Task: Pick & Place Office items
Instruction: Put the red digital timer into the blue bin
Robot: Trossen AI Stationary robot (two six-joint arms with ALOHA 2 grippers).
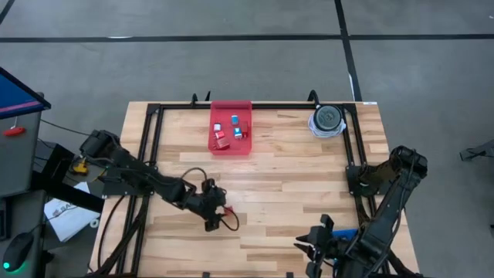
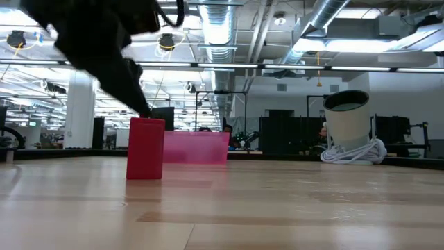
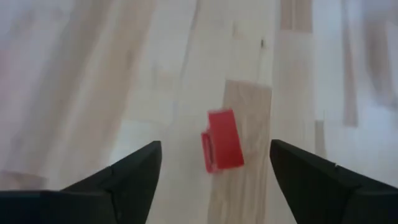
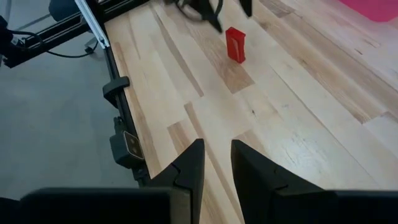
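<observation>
A small red block (image 3: 222, 140) stands upright on the wooden table (image 1: 293, 185), near its left front. My left gripper (image 3: 214, 168) is open, with one finger on either side of the block and a gap to each. In the low view a fingertip (image 2: 142, 104) hangs just over the block (image 2: 146, 148). The block also shows in the right wrist view (image 4: 236, 44). A red tray (image 1: 231, 145) at the far middle holds several small red and blue pieces. My right gripper (image 4: 217, 158) hovers slightly open and empty over the table's right front.
A round grey-and-white object (image 1: 327, 120) with a coiled white cord stands at the far right corner. A black frame (image 1: 150, 147) runs along the table's left, far and right edges. Bare wood lies between the block and the tray.
</observation>
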